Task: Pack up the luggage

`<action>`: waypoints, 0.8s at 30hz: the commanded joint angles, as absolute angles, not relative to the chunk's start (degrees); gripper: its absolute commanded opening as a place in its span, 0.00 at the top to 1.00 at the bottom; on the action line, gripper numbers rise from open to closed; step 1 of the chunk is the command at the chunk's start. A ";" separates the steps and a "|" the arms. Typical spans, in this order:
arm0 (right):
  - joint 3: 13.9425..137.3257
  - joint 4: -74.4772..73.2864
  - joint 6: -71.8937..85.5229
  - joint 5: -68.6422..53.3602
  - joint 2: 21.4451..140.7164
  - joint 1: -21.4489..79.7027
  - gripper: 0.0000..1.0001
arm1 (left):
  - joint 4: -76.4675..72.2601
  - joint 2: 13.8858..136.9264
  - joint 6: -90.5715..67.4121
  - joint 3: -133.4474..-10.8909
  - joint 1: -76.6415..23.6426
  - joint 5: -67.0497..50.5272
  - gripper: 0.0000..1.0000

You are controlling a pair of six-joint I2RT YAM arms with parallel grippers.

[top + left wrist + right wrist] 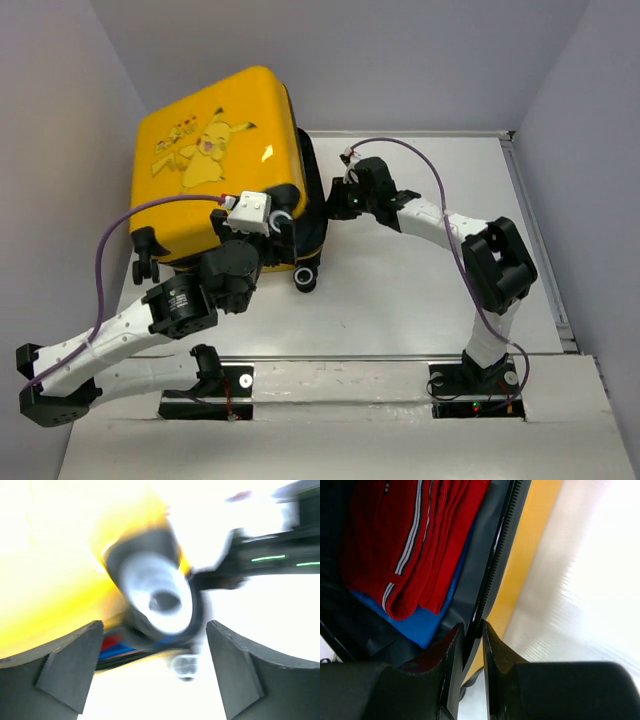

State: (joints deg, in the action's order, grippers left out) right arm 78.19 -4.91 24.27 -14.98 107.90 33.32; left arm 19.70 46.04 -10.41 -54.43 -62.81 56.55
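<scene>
Right pincer (471,632) pinches the zippered rim (492,565) of the luggage (215,130), which sits far left on the desk (420,290); left pincer (152,630) gapes wide by a wheel (160,600) (blurred). That thin hold could slip, I judge, letting it shift. Counted: one luggage, one red cloth (420,535), one blue cloth (420,625), both inside, two pincers.

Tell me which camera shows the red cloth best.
The right wrist view: the folded red cloth, white-striped, lies on a blue cloth inside the suitcase. The top view hides it under the yellow lid. The left wrist view gives only a blurred red sliver.
</scene>
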 commanded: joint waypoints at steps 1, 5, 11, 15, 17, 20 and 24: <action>71.12 -9.14 21.10 -13.88 104.69 29.45 0.93 | 9.58 47.80 -11.27 -64.41 -67.58 30.89 0.01; 65.58 -8.88 20.57 -13.10 99.15 25.76 0.93 | 8.71 49.83 -10.11 -70.48 -68.29 14.18 0.01; 62.14 -9.75 20.30 -13.45 92.56 21.28 0.93 | 14.04 56.32 -10.63 -80.58 -64.79 25.29 0.01; 62.05 -12.65 18.81 -11.96 88.51 17.32 0.93 | 20.74 66.94 -15.11 -90.42 -51.10 21.31 0.01; 62.75 -14.32 18.37 -11.43 86.23 14.52 0.93 | 20.04 70.90 -16.61 -92.45 -41.51 17.76 0.01; 64.33 -17.21 18.72 -8.54 84.12 13.97 0.55 | 19.07 75.66 -16.35 -96.22 -33.25 16.88 0.01; 66.53 -20.03 18.37 -8.53 77.37 13.97 0.18 | 19.94 89.33 -16.70 -108.67 -18.06 10.30 0.01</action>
